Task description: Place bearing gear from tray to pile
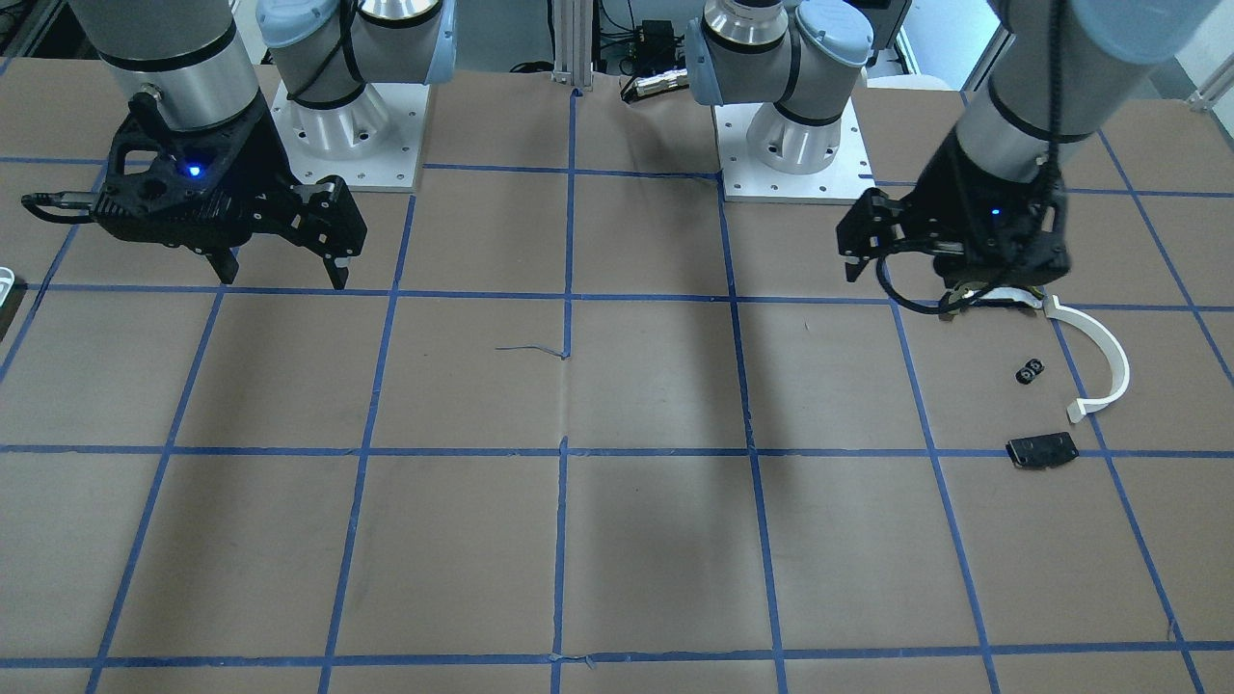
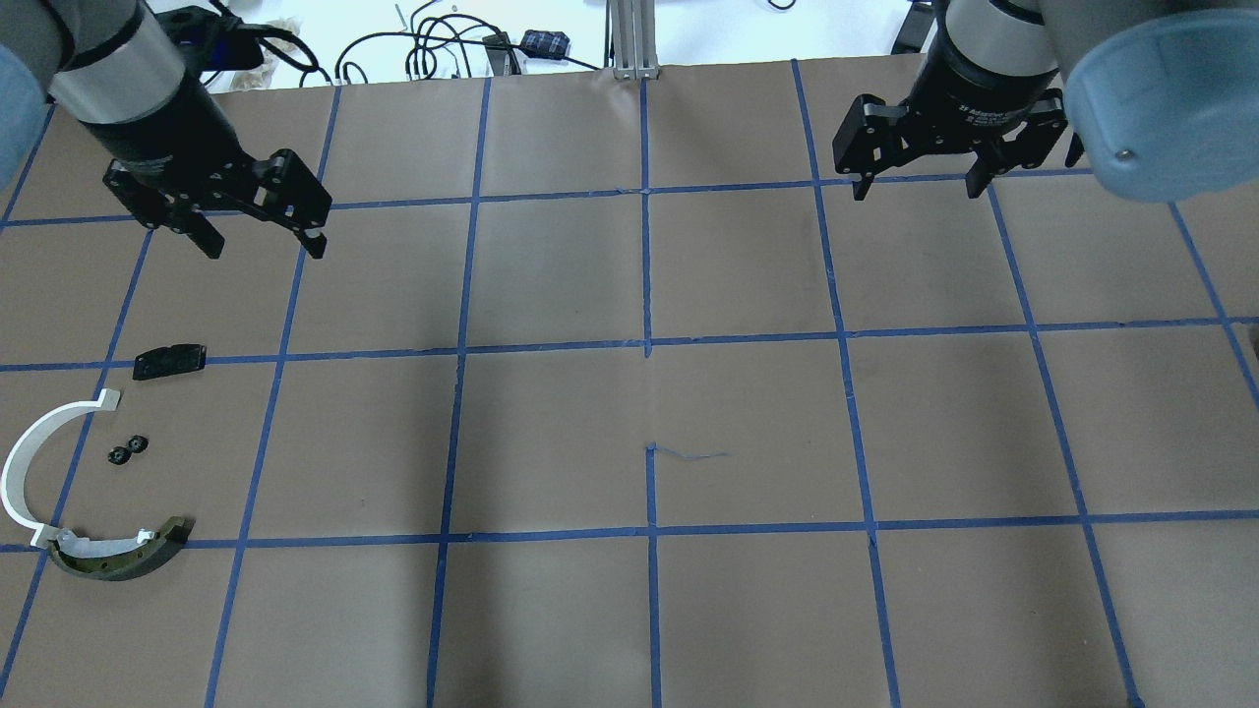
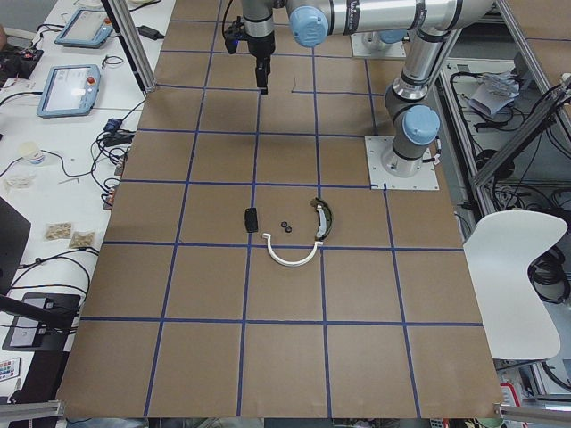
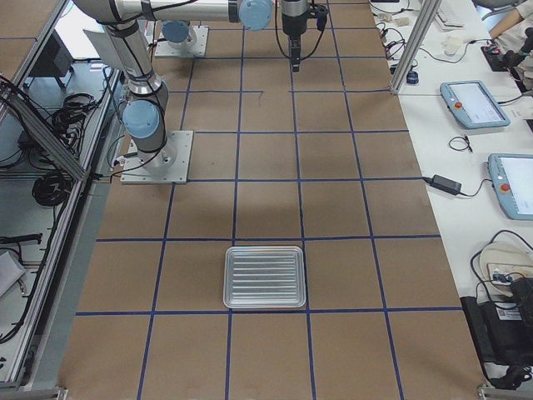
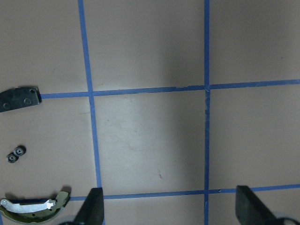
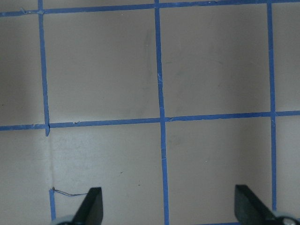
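Note:
The pile lies at the table's left: a white plastic arc (image 2: 20, 472), a dark yellowish-edged curved piece (image 2: 118, 559), a flat black block (image 2: 169, 361) and two small black bearing gears (image 2: 128, 450). The gears also show in the front view (image 1: 1030, 370) and the left wrist view (image 5: 16, 153). The ribbed metal tray (image 4: 265, 277) shows whole only in the exterior right view and nothing shows in it. My left gripper (image 2: 261, 236) is open and empty, hovering above the table. My right gripper (image 2: 915, 187) is open and empty at the far right.
The brown table carries a grid of blue tape lines (image 2: 647, 344). Both arm bases (image 1: 347, 125) stand at the robot's edge. Cables and operator tablets (image 4: 475, 104) lie on a side bench past the table's far edge.

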Controlling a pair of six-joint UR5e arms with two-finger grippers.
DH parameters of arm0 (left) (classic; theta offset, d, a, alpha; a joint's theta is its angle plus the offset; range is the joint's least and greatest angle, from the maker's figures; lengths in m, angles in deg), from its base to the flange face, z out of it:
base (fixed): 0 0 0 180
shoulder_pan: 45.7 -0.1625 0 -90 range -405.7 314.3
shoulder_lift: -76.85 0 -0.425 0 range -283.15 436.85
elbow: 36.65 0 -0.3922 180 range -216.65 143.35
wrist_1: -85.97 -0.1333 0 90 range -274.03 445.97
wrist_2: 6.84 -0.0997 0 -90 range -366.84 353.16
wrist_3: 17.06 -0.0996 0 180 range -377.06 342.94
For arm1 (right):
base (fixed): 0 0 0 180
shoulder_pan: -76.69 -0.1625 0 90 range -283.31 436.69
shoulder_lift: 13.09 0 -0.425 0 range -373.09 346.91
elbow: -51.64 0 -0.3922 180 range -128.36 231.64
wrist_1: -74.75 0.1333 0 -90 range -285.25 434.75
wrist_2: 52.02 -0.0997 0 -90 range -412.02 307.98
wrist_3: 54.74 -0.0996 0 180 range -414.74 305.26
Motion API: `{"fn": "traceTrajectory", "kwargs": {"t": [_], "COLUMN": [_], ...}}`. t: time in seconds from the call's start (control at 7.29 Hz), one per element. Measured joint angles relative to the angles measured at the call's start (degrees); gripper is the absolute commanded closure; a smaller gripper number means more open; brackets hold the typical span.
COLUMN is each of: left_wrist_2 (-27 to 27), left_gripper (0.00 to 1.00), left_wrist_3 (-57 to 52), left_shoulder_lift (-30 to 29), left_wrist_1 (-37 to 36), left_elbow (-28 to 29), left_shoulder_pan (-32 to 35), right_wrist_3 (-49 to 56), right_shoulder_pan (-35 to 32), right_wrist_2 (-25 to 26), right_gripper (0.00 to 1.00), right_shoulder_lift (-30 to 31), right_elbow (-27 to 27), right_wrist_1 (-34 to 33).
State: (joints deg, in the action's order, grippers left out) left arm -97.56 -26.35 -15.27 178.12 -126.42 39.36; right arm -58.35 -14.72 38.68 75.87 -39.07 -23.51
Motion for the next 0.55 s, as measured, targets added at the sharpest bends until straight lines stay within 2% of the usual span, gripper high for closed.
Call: {"fn": "traceTrajectory", "kwargs": {"t": [0.27, 0.55], "left_wrist_2": [0.03, 0.05], "left_gripper": [0.0, 0.0], "left_wrist_3": [3.38, 3.45], "left_shoulder_lift": [0.49, 1.03], "left_wrist_1": [-0.96, -1.05], "left_elbow": [-1.37, -0.72], "left_shoulder_pan": [5.11, 4.99], "right_wrist_3": [0.0, 0.0], "right_shoulder_pan": [0.0, 0.0], "right_wrist_2": [0.0, 0.0], "right_gripper": [0.0, 0.0], "right_shoulder_lift": [0.01, 0.01], "right_elbow": [-0.05, -0.08], "right_wrist_1": [0.0, 0.0]}}
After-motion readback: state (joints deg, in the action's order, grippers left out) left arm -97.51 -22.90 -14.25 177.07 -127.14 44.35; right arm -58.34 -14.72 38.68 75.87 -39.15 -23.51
